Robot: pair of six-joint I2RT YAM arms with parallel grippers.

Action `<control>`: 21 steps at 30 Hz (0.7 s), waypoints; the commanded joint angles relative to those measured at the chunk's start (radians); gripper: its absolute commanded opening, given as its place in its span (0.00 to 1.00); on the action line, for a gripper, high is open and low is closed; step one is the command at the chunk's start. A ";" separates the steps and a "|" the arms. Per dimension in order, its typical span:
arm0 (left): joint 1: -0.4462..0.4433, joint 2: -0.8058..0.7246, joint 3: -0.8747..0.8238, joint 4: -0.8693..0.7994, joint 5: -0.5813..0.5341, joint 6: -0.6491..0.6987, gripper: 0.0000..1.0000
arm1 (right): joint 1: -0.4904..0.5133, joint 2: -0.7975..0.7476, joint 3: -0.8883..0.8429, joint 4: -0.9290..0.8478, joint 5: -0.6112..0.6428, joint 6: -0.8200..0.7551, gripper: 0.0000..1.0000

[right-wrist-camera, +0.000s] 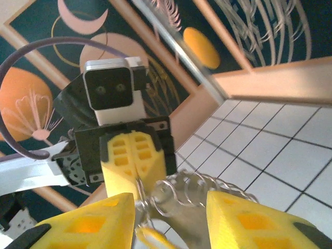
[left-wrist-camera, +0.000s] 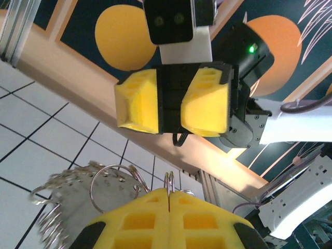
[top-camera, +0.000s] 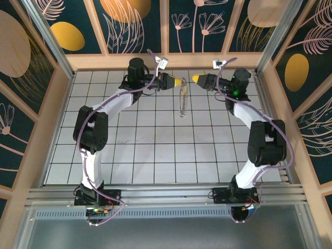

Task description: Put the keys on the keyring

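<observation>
Left gripper [top-camera: 180, 82]: fingers pinched shut on the keyring [top-camera: 182, 101], which dangles above the far middle of the table [top-camera: 129, 145]. Right gripper [top-camera: 195, 79]: fingers spread, facing the ring. Likely step: presenting the ring for threading. Next calls for a fine, steady approach.

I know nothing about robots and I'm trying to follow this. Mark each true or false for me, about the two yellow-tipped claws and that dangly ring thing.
1. The left gripper is pinched shut on the keyring. True.
2. The right gripper is clamped on the keyring too. False: its fingers stand apart, gripping nothing.
3. The keyring lies flat on the table. False: it dangles from the left gripper's tip.
4. The two grippers point at each other, tip towards tip. True.
</observation>
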 commanded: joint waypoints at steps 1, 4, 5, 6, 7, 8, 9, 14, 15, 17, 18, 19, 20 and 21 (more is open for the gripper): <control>0.003 -0.076 0.005 0.100 0.002 -0.031 0.00 | 0.002 -0.096 -0.079 0.043 0.074 -0.022 0.41; 0.003 -0.086 0.008 0.102 0.001 -0.039 0.00 | 0.016 -0.159 -0.131 -0.044 0.125 -0.107 0.44; 0.002 -0.087 0.009 0.104 0.002 -0.041 0.00 | 0.023 -0.176 -0.141 -0.066 0.144 -0.136 0.46; 0.002 -0.090 0.009 0.104 0.000 -0.045 0.00 | 0.033 -0.192 -0.148 -0.100 0.160 -0.168 0.46; 0.002 -0.092 0.009 0.104 -0.001 -0.046 0.00 | 0.046 -0.203 -0.150 -0.139 0.171 -0.202 0.47; 0.002 -0.093 0.010 0.104 -0.003 -0.046 0.00 | 0.057 -0.211 -0.149 -0.167 0.182 -0.228 0.47; 0.002 -0.094 0.009 0.102 -0.004 -0.050 0.00 | 0.072 -0.221 -0.146 -0.200 0.199 -0.256 0.48; -0.001 -0.100 0.007 0.105 -0.009 -0.055 0.00 | 0.140 -0.240 -0.127 -0.298 0.315 -0.344 0.52; -0.001 -0.101 0.007 0.105 -0.010 -0.055 0.00 | 0.155 -0.240 -0.122 -0.314 0.334 -0.361 0.52; -0.002 -0.104 0.007 0.101 -0.012 -0.057 0.00 | 0.180 -0.237 -0.108 -0.350 0.372 -0.394 0.53; -0.003 -0.104 0.006 0.101 -0.014 -0.056 0.00 | 0.191 -0.237 -0.102 -0.366 0.385 -0.409 0.53; -0.003 -0.104 0.008 0.100 -0.014 -0.055 0.00 | 0.200 -0.234 -0.098 -0.376 0.393 -0.422 0.53; -0.003 -0.106 0.008 0.098 -0.016 -0.055 0.00 | 0.205 -0.233 -0.094 -0.386 0.399 -0.431 0.53; -0.003 -0.106 0.009 0.098 -0.017 -0.056 0.00 | 0.211 -0.234 -0.090 -0.393 0.405 -0.438 0.53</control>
